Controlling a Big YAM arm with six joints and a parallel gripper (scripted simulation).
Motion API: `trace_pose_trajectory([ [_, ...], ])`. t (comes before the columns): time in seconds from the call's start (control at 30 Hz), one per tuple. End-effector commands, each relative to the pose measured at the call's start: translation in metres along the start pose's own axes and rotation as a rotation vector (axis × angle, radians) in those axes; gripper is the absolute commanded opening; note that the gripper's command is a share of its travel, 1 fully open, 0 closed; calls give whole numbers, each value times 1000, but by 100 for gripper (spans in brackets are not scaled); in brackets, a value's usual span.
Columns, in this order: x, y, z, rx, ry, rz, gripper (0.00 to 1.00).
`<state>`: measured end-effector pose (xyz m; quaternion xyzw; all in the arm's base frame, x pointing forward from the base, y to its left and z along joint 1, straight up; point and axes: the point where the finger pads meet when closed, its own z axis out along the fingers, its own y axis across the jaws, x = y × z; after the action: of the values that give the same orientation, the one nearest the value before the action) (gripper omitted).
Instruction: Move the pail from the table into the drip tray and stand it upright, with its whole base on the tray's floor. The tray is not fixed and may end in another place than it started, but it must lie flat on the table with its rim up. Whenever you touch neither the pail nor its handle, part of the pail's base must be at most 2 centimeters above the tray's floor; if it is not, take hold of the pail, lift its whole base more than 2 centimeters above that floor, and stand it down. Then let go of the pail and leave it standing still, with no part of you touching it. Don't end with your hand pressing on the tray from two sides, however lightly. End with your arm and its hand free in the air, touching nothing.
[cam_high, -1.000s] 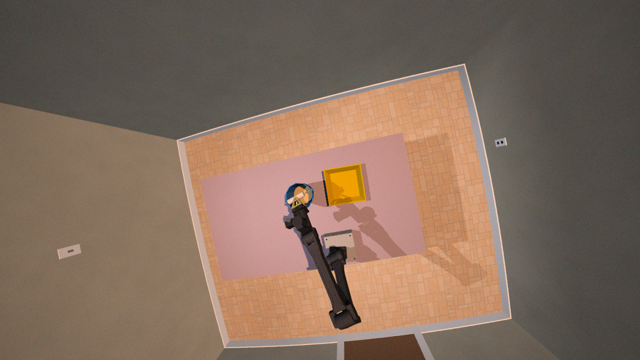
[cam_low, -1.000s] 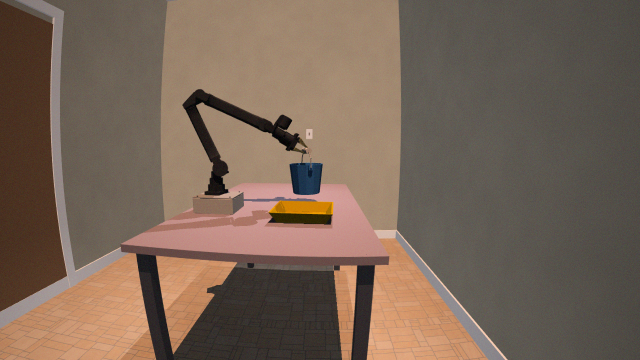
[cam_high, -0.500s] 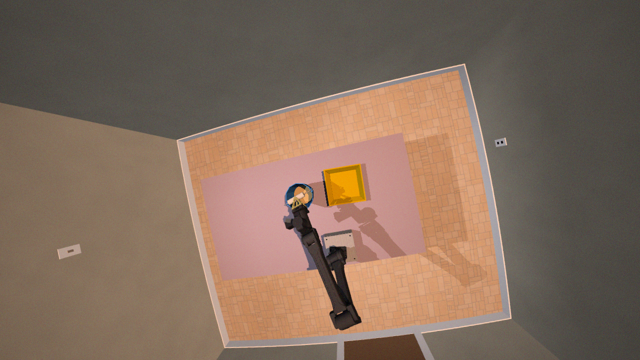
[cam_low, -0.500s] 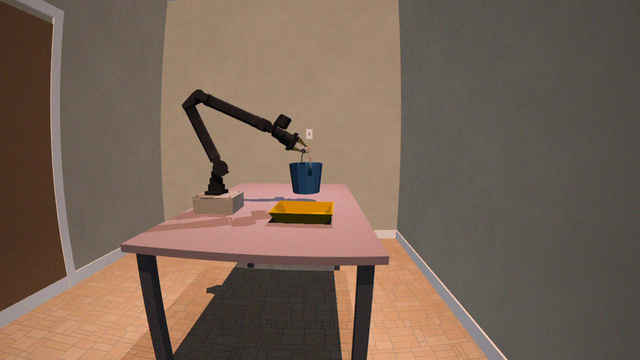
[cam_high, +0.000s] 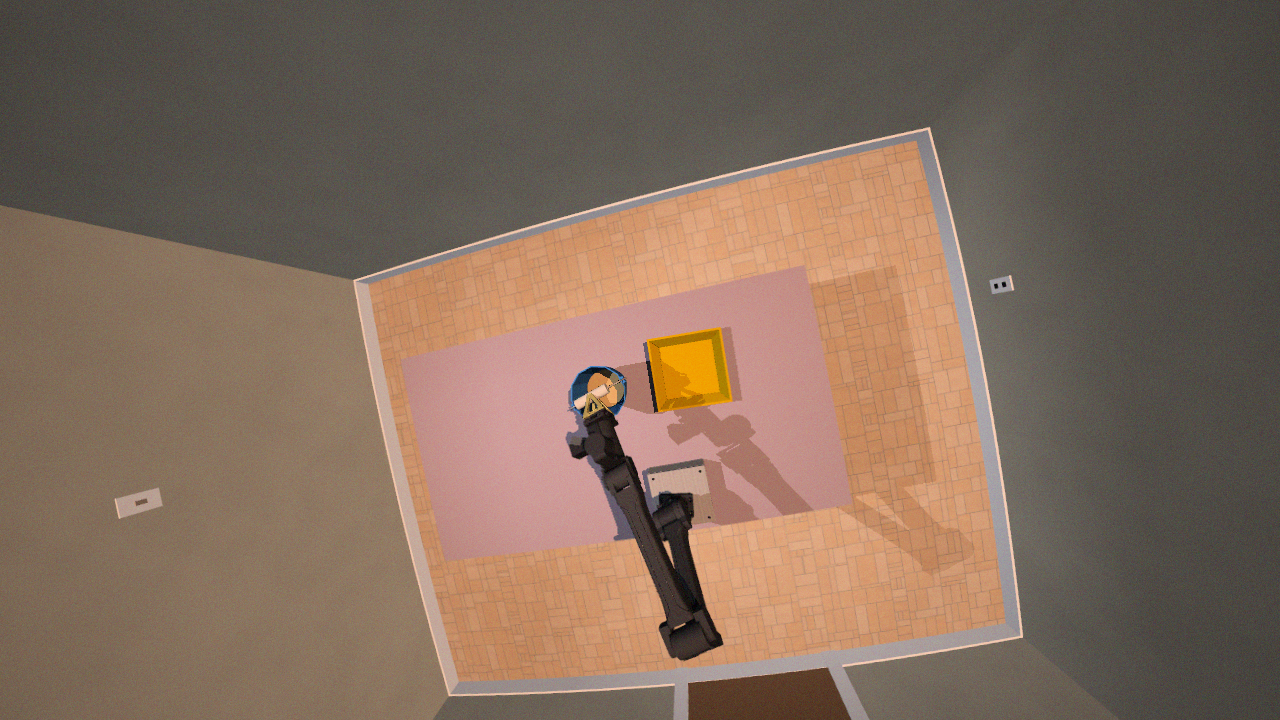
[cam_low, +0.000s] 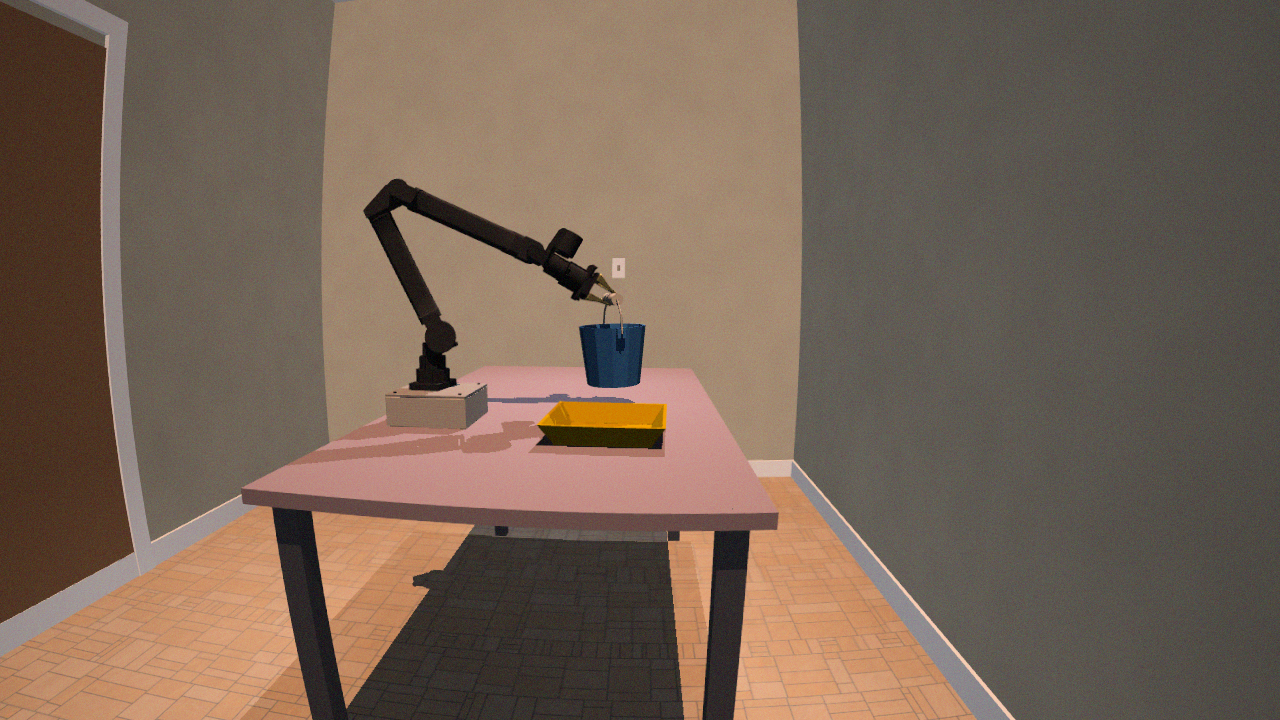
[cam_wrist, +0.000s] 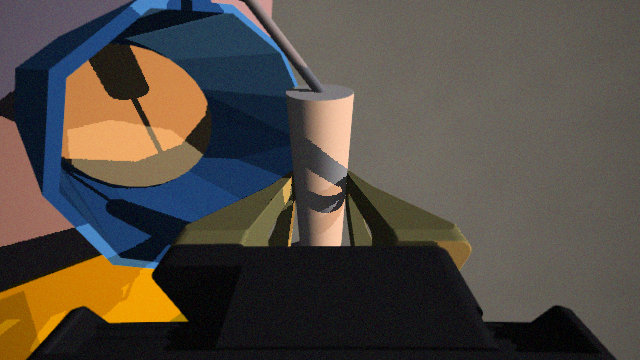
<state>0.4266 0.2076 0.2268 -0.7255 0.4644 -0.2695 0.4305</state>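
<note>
In the exterior view, the near edge of the pink-topped table (cam_low: 501, 501) on dark legs comes first. Farther back on it lies the shallow square yellow drip tray (cam_low: 603, 423), flat with its rim up. To the tray's left, somewhat farther back, sits the pale grey box-shaped base block (cam_low: 465, 407) that carries the black jointed arm (cam_low: 465, 223).

Beyond the tray, the dark blue faceted pail (cam_low: 612, 354) hangs upright in the air, its base clear of the table. From above, the pail (cam_high: 576, 386) hangs beside the tray (cam_high: 721, 365), just off its edge, not over its floor. The pail's inside floor shows tan in the wrist view, ringed by the blue rim (cam_wrist: 50, 150).

The gripper (cam_low: 605, 293) is clamped on the pale, round wooden grip (cam_wrist: 320, 160) of the pail's thin grey wire handle (cam_wrist: 290, 47). Its olive-yellow fingers press the grip from both sides, narrow but not fully together. The wire runs from the grip's end down toward the pail's rim.

Behind everything stands the beige back wall (cam_low: 554, 134) with a small white switch plate (cam_low: 618, 266).
</note>
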Motion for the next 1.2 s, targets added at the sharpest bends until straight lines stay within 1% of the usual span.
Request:
trace_pose_trajectory([
  [0.0,0,-72,-23,201,2,0,21],
  [0.17,0,-71,-23,200,2,-1,21],
  [0.4,18,-71,-23,199,16,-3,21],
  [0.47,18,-71,-23,199,16,-3,21],
  [0.97,54,-70,-25,197,58,7,21],
  [1.03,54,-70,-25,197,58,7,21],
  [1.17,62,-70,-26,197,69,12,21],
])
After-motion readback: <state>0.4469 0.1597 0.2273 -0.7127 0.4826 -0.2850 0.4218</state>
